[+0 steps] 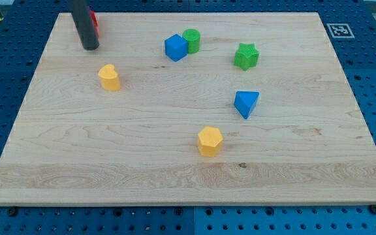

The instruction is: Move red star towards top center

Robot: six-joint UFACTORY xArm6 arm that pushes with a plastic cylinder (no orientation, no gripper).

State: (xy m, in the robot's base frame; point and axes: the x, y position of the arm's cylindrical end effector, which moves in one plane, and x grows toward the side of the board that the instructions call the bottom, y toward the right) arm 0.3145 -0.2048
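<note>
A red block (94,22), mostly hidden behind the rod, sits near the board's top left corner; its shape cannot be made out. My tip (91,46) rests on the board just below and to the left of the red block, close to it or touching it. The rod rises out of the view's top.
A blue cube (175,47) touches a green cylinder (192,40) at top centre. A green star (246,56) lies to their right. A blue triangle (245,103), a yellow hexagon (209,141) and a yellow block (109,77) lie lower. The wooden board's (77,163) edges border blue pegboard.
</note>
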